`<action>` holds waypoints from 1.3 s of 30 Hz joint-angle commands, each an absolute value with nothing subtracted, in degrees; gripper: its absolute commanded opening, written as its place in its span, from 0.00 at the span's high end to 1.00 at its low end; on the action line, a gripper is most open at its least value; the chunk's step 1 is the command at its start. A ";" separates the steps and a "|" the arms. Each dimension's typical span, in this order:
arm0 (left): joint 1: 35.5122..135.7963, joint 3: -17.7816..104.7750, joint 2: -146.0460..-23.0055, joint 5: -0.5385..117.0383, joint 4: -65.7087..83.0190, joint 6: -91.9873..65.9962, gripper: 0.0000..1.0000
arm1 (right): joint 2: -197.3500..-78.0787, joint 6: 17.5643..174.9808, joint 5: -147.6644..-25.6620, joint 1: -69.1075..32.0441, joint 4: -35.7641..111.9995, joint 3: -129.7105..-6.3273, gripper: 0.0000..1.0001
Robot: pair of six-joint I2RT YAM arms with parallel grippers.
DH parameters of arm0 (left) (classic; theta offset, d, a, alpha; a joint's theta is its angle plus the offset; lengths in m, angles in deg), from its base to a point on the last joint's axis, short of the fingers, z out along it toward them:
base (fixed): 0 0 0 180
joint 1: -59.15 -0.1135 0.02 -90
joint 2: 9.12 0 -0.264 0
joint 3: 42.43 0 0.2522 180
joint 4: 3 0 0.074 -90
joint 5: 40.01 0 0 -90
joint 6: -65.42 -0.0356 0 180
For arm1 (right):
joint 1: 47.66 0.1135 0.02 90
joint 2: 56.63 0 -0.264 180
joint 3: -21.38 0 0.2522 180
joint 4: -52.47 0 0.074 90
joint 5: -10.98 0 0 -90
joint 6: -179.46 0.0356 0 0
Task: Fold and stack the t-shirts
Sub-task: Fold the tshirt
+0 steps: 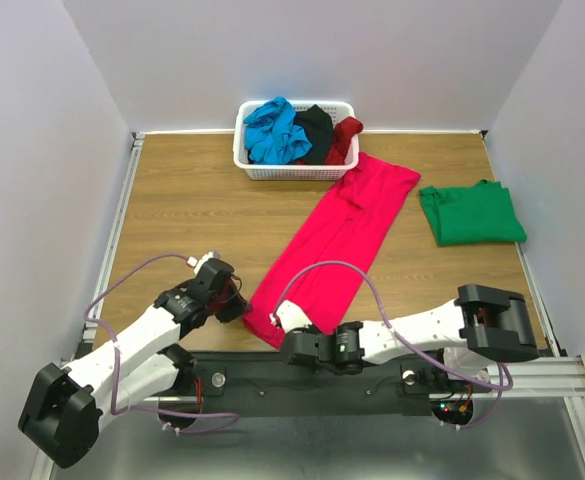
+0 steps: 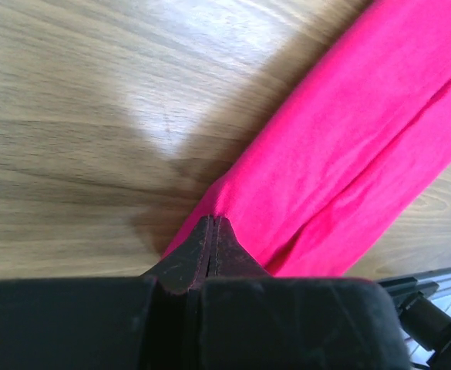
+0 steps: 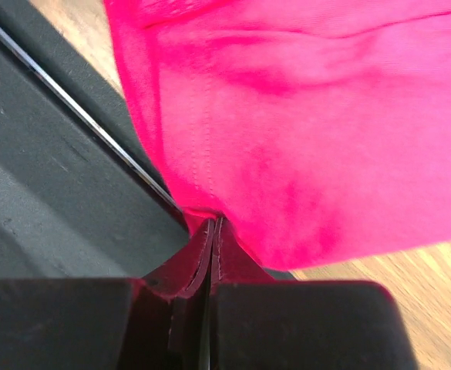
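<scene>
The bright pink-red t-shirt (image 1: 337, 240) lies as a long folded strip running diagonally from the basket to the table's near edge. My left gripper (image 1: 240, 306) is shut on the strip's near-left edge; in the left wrist view the jaws (image 2: 213, 220) pinch the pink cloth (image 2: 341, 146) against the wood. My right gripper (image 1: 280, 322) is shut on the strip's near corner; in the right wrist view its tips (image 3: 212, 221) bite the hem of the pink cloth (image 3: 310, 116) over the black rail. A green t-shirt (image 1: 472, 213) lies folded at the right.
A white lattice basket (image 1: 292, 172) at the back holds a blue t-shirt (image 1: 272, 130), a black one (image 1: 317, 128) and a dark red one (image 1: 344, 140). The wooden table (image 1: 192, 210) is walled on three sides. A black rail (image 3: 48, 177) runs along the near edge.
</scene>
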State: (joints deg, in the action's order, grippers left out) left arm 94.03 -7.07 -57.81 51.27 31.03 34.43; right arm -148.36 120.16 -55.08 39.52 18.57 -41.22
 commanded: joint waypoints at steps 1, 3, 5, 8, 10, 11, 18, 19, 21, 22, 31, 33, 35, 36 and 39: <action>94.14 -2.57 -56.93 53.32 29.75 33.78 1.00 | -142.95 122.76 -49.67 39.62 16.31 -44.50 1.00; 94.13 -0.47 -58.59 53.51 28.43 33.35 1.00 | -141.54 123.82 -48.18 39.01 13.76 -45.29 1.00; 94.14 2.25 -61.48 53.24 27.99 32.56 1.00 | -140.92 124.43 -48.17 37.08 12.88 -45.47 1.00; 94.14 4.89 -64.66 53.42 27.02 31.77 1.00 | -139.69 124.96 -48.17 32.70 11.21 -45.30 1.00; 94.14 7.27 -68.17 54.03 25.53 30.89 1.00 | -138.64 124.79 -47.73 30.84 10.77 -45.21 1.00; 94.14 8.06 -70.62 54.21 25.18 30.62 1.00 | -137.50 124.35 -47.12 29.09 10.68 -45.21 1.00; 94.14 19.29 -81.27 54.82 22.45 28.51 1.00 | -134.24 118.74 -47.38 18.18 10.68 -46.96 1.00; 94.14 20.79 -82.50 54.74 22.19 28.25 1.00 | -134.24 118.20 -47.47 16.95 10.68 -47.31 1.00; 94.14 25.61 -86.54 54.74 21.75 27.11 1.00 | -134.33 116.63 -47.73 13.61 10.68 -48.54 1.00; 94.14 27.47 -88.12 54.65 21.83 26.84 1.00 | -134.42 116.09 -47.82 11.60 10.68 -48.89 1.00; 94.05 52.96 -107.89 54.38 27.54 21.31 1.00 | -135.29 112.49 -49.05 -3.08 11.64 -51.44 1.00; 93.87 57.87 -112.01 54.56 28.25 20.87 1.00 | -135.91 111.52 -50.27 -5.29 12.43 -51.97 1.00; 93.78 60.61 -115.36 53.86 28.95 20.78 1.00 | -137.22 111.34 -51.94 -9.05 13.40 -53.02 0.99; 93.70 62.97 -116.42 53.59 29.04 20.86 1.00 | -137.75 111.52 -53.87 -10.38 13.84 -53.46 0.99; 93.43 67.20 -120.19 53.94 29.39 20.78 1.00 | -140.29 108.19 -56.51 -13.64 15.42 -55.57 1.00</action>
State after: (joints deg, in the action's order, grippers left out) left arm 93.92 61.21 -118.39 54.41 27.86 22.38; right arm -138.19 111.87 -52.72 -10.62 11.25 -51.45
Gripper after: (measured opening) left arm 0.025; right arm 0.012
